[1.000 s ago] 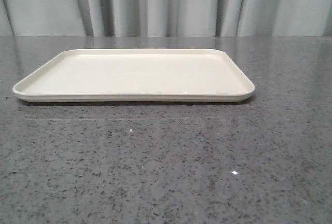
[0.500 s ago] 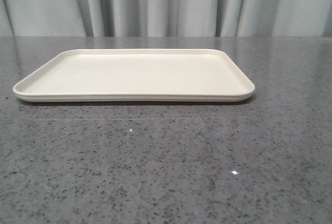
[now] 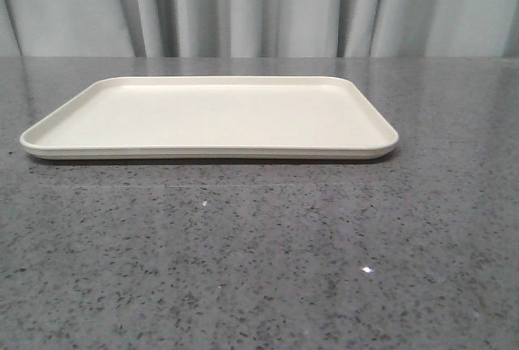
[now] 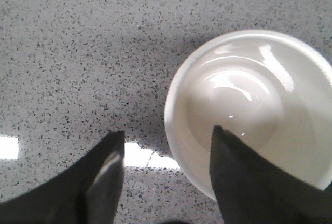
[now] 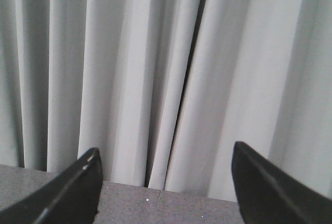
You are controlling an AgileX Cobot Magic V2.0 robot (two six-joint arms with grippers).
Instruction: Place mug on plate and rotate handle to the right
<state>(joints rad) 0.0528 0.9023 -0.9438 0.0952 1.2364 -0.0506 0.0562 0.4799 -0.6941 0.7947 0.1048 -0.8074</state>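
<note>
Your left gripper (image 4: 166,146) hangs open over the mug (image 4: 249,115), one finger above its hollow, the other outside its rim, the handle hidden. Beyond the mug, the plate (image 3: 209,149) has stayed bare for the last second, so placing remains undone. Your right gripper (image 5: 166,167) is spread wide, facing the curtain (image 5: 155,79).

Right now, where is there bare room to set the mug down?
The whole plate is bare inside its low rim. Grey table lies open in front of it and on either side. The only crowding: the left gripper straddles the mug's rim.
</note>
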